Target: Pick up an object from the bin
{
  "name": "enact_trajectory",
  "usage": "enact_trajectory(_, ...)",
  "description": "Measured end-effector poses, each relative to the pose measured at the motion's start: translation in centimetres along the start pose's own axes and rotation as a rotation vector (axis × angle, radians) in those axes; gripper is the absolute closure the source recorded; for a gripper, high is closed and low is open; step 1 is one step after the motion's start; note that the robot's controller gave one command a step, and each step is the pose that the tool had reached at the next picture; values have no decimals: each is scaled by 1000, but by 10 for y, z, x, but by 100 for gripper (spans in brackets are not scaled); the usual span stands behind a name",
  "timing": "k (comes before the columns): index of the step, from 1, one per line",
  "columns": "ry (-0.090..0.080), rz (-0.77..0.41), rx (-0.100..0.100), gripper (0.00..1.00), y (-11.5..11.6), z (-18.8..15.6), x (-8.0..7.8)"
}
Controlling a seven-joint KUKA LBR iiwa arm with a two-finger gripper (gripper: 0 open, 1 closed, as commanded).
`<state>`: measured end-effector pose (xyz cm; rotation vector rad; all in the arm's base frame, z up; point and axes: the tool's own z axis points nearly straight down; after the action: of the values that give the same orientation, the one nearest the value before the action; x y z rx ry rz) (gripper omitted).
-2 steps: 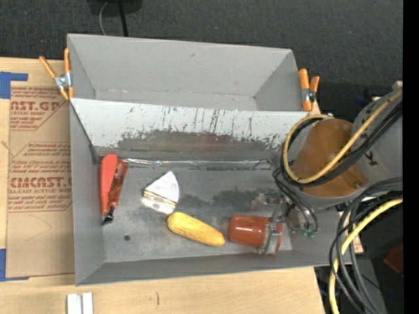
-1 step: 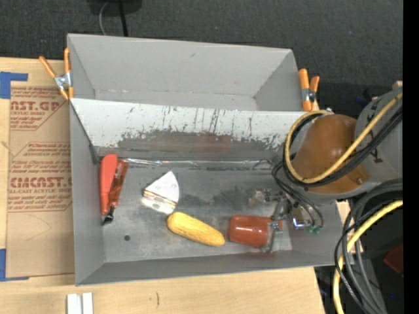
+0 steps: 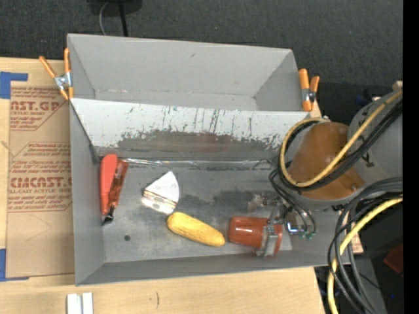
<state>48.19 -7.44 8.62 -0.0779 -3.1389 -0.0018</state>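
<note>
Dark carpet at the back, pale wood tabletop up front, and the grey bin (image 3: 177, 64) sitting between them. Arm comes in from the right, with its orange cover (image 3: 324, 159) and a mess of looped cables (image 3: 366, 136) hanging over the bin's right corner. The gripper (image 3: 273, 231) is down low in the front right part of the bin floor, right up against the right end of a red cylinder (image 3: 245, 231) that's lying on its side there. Honestly can't tell if the gripper is open or closed from this angle, too much clutter around it. I also can't say whether it's got hold of the red cylinder or is just touching it.

Other stuff in the bin: a yellow corn cob (image 3: 195, 229) lies just left of the red cylinder, nearly touching it, tilted a bit. Up and left of that is a white wedge (image 3: 163, 191), kind of like a cheese slice. Way over by the left wall there's a long red tool (image 3: 109, 185) lying lengthwise, well apart from everything else. Back wall of the bin is pretty scuffed up.
</note>
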Motion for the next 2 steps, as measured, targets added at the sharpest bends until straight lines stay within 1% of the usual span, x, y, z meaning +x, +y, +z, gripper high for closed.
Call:
enact_trajectory(1, 0, 16, 0, 100, -2, 17, 2)
enact_trajectory(2, 0, 16, 0, 100, -2, 17, 2)
